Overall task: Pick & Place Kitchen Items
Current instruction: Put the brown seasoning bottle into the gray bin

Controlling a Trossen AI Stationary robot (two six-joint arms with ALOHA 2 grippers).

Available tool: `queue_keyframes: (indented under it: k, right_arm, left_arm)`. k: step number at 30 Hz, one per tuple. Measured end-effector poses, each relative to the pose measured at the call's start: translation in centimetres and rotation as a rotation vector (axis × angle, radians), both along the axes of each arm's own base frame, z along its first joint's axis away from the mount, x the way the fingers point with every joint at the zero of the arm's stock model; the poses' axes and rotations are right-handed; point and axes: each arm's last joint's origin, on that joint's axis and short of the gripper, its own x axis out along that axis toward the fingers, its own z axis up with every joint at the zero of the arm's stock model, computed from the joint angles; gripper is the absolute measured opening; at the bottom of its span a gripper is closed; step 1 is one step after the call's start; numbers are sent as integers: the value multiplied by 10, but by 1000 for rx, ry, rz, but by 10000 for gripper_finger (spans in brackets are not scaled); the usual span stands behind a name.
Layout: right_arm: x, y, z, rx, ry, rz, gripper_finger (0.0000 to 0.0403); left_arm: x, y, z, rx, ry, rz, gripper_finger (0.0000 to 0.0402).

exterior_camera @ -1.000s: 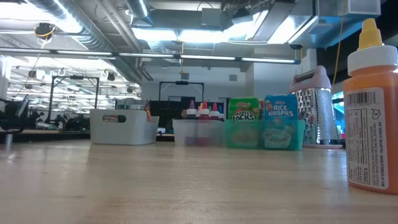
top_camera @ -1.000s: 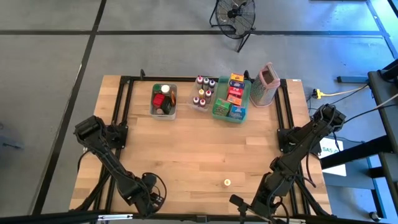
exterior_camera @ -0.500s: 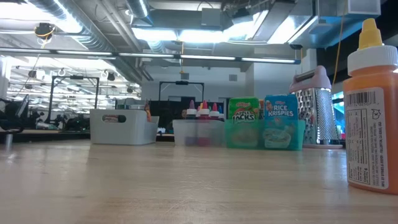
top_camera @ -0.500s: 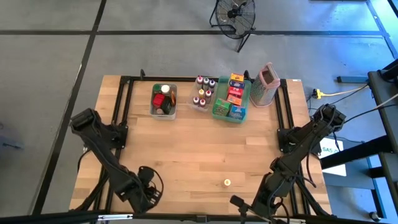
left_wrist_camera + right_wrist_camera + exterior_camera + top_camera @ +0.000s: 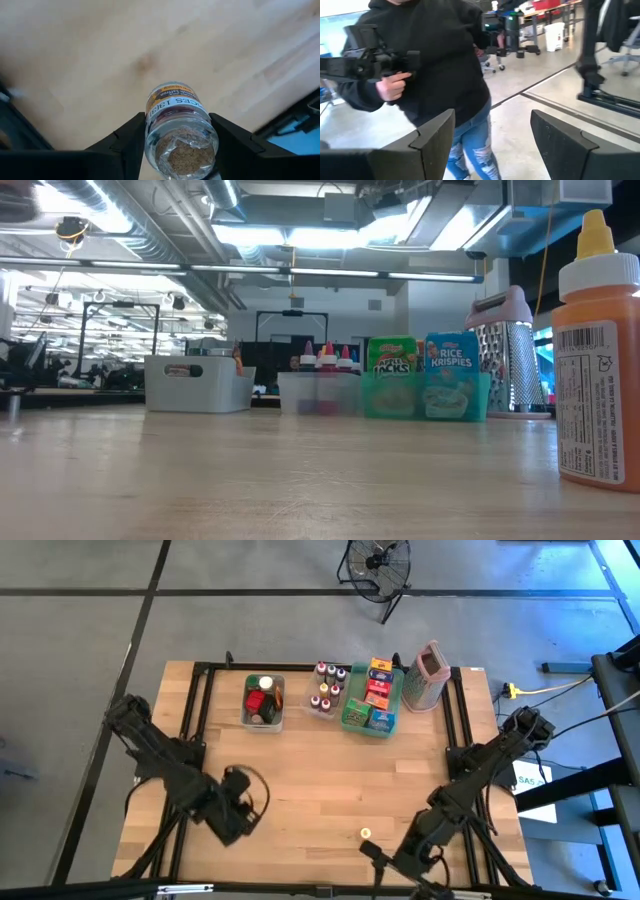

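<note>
My left gripper [image 5: 238, 812] hangs over the table's near left part, pointing steeply down, shut on a small clear spice jar [image 5: 177, 131] with an orange-edged label and brown contents. A small orange bottle with a yellow cap [image 5: 365, 833] stands upright on its base on the wood near the front edge; the low view shows this bottle [image 5: 598, 350] close at the right. My right gripper [image 5: 372, 858] waits at the near edge, open. It points level into the room with nothing between its fingers [image 5: 436, 131]. My left gripper pinches the spice jar by its round side wall [image 5: 150, 131], one finger [image 5: 131, 141] on each of two opposite sides. The fingers come from above, slanting down. The jar is lifted clear of the table, its clear end toward the wrist camera and its label farther down.
At the far edge stand a grey bin of jars [image 5: 263, 700], a clear bin of tiny bottles [image 5: 327, 690], a green tray of food boxes [image 5: 372, 697] and the box grater [image 5: 427, 675]. Bare wood lies between them and the arms. A person in a dark hoodie [image 5: 435, 60] stands off the table's near side.
My left gripper has risen and gone from the near edge toward the table's middle, turning somewhat as it went. The orange bottle has stayed where it was.
</note>
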Motion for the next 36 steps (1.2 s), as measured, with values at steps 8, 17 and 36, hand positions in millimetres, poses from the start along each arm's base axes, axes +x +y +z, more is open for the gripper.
queue_keyframes:
  k: [8,17,36]
  right_arm:
    - [21,-24,-2,-11,16,-44,264]
    - [36,-68,14,-6,8,-137,264]
    - [51,-94,17,15,18,-278,264]
  left_arm:
    - [1,77,31,75,12,-91,185]
    - [15,166,40,201,50,-211,185]
    - [49,263,-6,178,63,-460,185]
